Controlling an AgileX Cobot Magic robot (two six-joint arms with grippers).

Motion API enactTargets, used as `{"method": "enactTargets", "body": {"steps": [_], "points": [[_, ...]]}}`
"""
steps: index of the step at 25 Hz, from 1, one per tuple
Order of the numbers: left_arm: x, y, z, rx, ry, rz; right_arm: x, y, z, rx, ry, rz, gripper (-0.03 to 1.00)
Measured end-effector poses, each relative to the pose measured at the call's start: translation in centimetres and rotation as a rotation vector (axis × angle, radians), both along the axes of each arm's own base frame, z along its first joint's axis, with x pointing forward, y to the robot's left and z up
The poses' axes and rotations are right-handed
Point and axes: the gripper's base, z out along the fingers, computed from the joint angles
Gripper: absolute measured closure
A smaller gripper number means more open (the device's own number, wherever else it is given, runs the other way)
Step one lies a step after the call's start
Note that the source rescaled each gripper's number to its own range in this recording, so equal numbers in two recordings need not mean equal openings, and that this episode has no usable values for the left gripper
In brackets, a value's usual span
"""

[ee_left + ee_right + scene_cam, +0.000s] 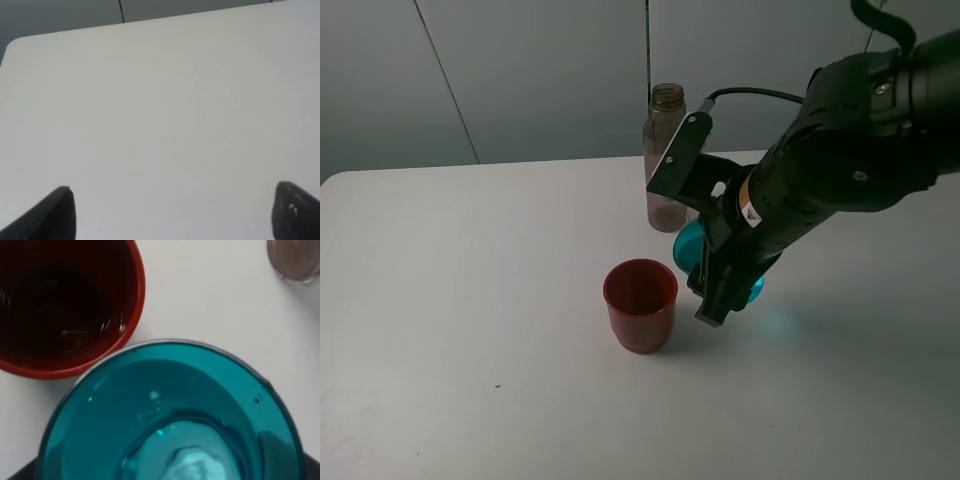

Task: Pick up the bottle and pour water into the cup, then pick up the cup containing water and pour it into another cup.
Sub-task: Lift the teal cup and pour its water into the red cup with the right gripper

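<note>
The right arm reaches in and bends downward. Its right gripper (720,292) is clamped on the small translucent teal plastic cup (688,247), held tilted above the white table (470,300). The squat translucent red plastic cup (640,300) stands just beside the gripper's tip, and the tall brownish clear plastic bottle (666,160) stands upright behind it. Only the right wrist view shows glints like liquid in the red cup's bottom. Only the left wrist view shows the left gripper (170,212), jaws wide and holding nothing.
</note>
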Motion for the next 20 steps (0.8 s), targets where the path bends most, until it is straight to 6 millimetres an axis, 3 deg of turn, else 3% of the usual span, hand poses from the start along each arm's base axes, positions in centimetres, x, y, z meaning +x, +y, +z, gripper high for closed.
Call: {"method": "enactTargets", "body": {"steps": [10, 20], "points": [[0.0, 0.0, 0.0, 0.0, 0.0, 0.0, -0.2, 1.5, -1.1, -0.089, -0.09, 0.058, 0.88], [0.0, 0.0, 0.0, 0.001, 0.0, 0.001, 0.2, 1.8, -1.2, -0.131, -0.173, 0.082, 0.88]]}}
